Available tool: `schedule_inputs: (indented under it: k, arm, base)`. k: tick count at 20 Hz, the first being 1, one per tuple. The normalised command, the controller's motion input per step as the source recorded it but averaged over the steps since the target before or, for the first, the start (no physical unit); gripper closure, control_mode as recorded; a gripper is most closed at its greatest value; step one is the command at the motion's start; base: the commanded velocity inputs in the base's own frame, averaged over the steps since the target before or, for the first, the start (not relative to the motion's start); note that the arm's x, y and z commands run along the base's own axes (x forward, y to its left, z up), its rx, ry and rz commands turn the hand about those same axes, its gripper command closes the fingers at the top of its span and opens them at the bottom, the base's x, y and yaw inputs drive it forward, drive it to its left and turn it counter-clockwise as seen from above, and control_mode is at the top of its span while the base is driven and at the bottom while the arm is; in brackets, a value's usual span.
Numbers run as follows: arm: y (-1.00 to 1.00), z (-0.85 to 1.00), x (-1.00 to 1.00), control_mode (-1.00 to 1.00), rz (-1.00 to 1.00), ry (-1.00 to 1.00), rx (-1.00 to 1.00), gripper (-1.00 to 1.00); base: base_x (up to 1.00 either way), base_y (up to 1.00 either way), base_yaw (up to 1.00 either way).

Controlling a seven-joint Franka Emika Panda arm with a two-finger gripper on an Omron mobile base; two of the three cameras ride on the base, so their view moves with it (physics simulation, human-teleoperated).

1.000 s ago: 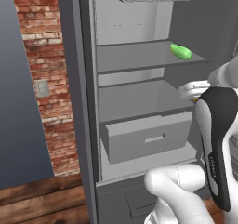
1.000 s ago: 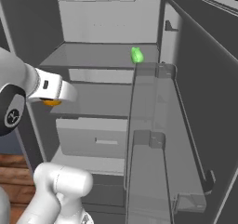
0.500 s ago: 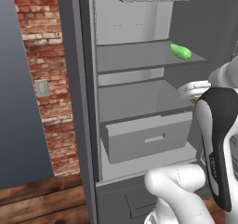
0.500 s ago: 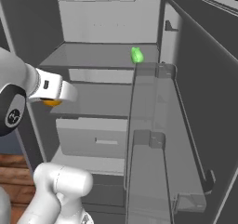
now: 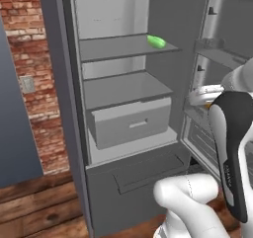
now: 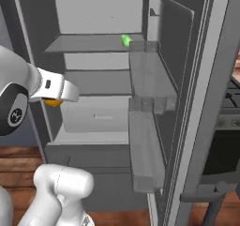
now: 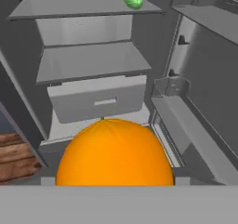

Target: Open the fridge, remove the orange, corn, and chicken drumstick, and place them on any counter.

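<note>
Shelves of the open fridge [image 7: 88,62] lie ahead as the jaws (spread wide) clamp the orange [image 7: 115,153].

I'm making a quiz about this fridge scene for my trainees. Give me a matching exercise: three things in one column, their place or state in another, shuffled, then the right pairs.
Things:
1. orange
2. corn
3. fridge

Places or states:
A. lying on the upper shelf, right side
B. door swung open, drawer shut
C. held between the gripper's jaws, out in front of the shelves

Pairs: 1-C, 2-A, 3-B
</note>
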Motion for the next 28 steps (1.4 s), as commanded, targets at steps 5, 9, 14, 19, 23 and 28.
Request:
schedule_inputs:
  k: [5,9,14,19,23,28]
  arm:
    - [0.00,0.00,0.00,1.00,0.00,0.00,0.00,1.00]
    - [0.00,0.00,0.00,1.00,0.00,0.00,0.00,1.00]
    - [0.00,0.00,0.00,1.00,0.00,0.00,0.00,1.00]
    - [0.00,0.00,0.00,1.00,0.00,0.00,0.00,1.00]
    - [0.00,0.00,0.00,1.00,0.00,0.00,0.00,1.00]
    - [0.00,0.00,0.00,1.00,0.00,0.00,0.00,1.00]
  base:
    - [-1.00,0.30,-0.46]
    - [-0.96,0.84,-0.43]
    - [-0.97,0.96,-0.43]
    - [-1.00,0.30,-0.50]
    - [-1.00,0.00,-0.55]
    - [-0.86,-0.23,-0.58]
